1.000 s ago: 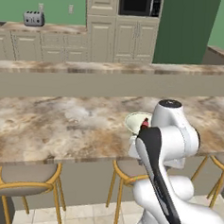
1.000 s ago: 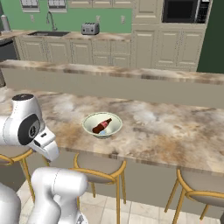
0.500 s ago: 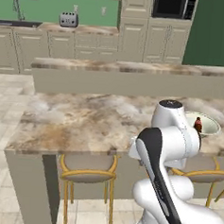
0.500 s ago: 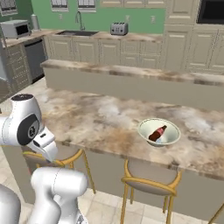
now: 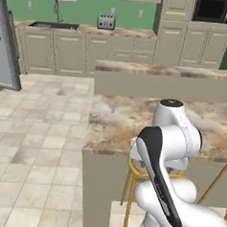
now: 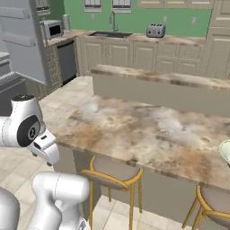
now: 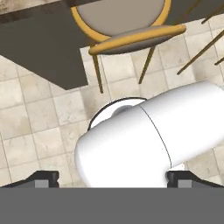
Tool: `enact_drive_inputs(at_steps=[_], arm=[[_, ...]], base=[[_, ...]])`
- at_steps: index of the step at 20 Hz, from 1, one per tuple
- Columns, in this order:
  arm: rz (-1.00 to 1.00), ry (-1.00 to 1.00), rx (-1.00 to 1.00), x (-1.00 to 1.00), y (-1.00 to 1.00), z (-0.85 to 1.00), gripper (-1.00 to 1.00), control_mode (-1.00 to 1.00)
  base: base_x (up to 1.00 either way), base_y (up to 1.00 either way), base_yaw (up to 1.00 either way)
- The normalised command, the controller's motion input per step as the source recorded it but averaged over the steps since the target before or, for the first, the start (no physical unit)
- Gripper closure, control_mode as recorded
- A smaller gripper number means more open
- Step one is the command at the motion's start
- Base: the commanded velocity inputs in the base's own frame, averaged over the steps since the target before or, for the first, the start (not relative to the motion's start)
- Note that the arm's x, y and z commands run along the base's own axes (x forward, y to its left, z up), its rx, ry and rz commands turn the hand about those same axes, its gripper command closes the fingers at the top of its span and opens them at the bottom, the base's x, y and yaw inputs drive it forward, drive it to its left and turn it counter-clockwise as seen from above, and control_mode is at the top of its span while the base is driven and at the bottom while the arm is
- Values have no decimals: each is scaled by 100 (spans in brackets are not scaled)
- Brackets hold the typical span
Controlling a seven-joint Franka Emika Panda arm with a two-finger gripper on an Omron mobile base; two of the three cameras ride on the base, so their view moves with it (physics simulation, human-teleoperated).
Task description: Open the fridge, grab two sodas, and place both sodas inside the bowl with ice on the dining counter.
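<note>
**Beside the dining counter, with empty jaws**

Beside the dining counter (image 6: 148, 134) we sit with the arm folded close over the base, a compact pose that suits driving rather than reaching. Our gripper (image 7: 112, 177) points down at the tiled floor (image 7: 26, 131), its two finger tips (image 7: 43, 178) set wide apart with nothing between them, so the tool is released and carries no soda. Beyond them stands a stool (image 7: 127, 22), tucked under the counter's near edge.

At the far right edge of the right base view we see a sliver of the bowl (image 6: 226, 152) resting on the counter top; whether it holds ice or a soda we cannot tell from that sliver. To the far left stands the fridge (image 6: 22, 40), its grey door (image 5: 6, 45) swung open, well apart from us across the tiles. No sodas are visible.

We judge that the open door and empty jaws fit a trip toward the fridge for a soda. A toaster (image 5: 106, 22) sits on the rear counter.
</note>
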Motion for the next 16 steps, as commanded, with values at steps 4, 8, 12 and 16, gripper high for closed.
enact_drive_inputs(at_steps=[4, 8, 12, 16], arm=[[0, 0, 0, 0, 0, 0, -100, 100], [0, 0, 0, 0, 0, 0, -100, 100], [0, 0, 0, 0, 0, 0, -100, 100], [0, 0, 0, 0, 0, 0, -100, 100]], base=[[22, 100, 23], [32, 100, 23], [48, 99, 23], [68, 80, 24]])
